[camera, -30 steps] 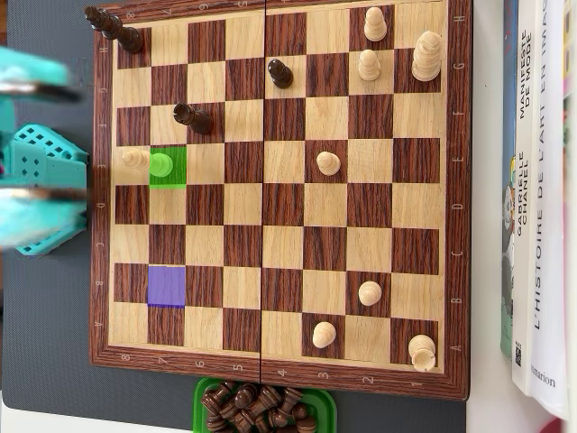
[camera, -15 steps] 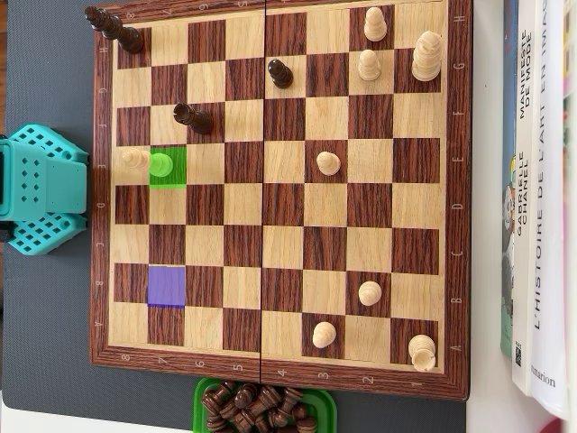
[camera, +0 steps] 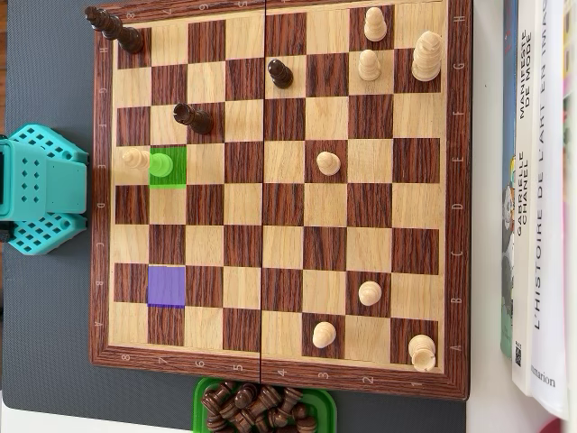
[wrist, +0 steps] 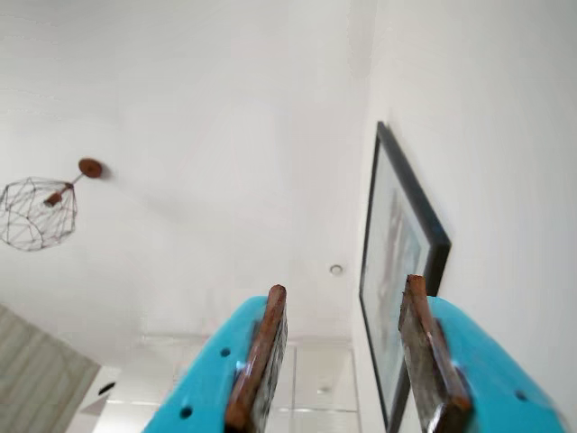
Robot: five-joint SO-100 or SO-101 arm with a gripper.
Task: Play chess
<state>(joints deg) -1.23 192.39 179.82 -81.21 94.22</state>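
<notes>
In the wrist view my gripper (wrist: 345, 285) points up at the ceiling; its teal jaws with brown pads (wrist: 263, 352) stand open and empty. In the overhead view the wooden chessboard (camera: 279, 368) lies on a grey mat. A pawn (camera: 160, 164) stands on a green-highlighted square (camera: 177, 177) near the board's left side. A purple-highlighted square (camera: 167, 286) lower down is empty. Light pieces stand at the right, such as a tall one (camera: 426, 56) and a pawn (camera: 329, 163). Dark pieces stand at the upper left (camera: 194, 117). Only the arm's teal base (camera: 36, 189) shows left of the board.
A green tray (camera: 203, 401) holding several captured dark pieces sits below the board's bottom edge. Books (camera: 541, 198) lie along the right. In the wrist view a wire lamp (wrist: 38, 213) hangs from the ceiling and a framed picture (wrist: 401, 262) hangs on the wall.
</notes>
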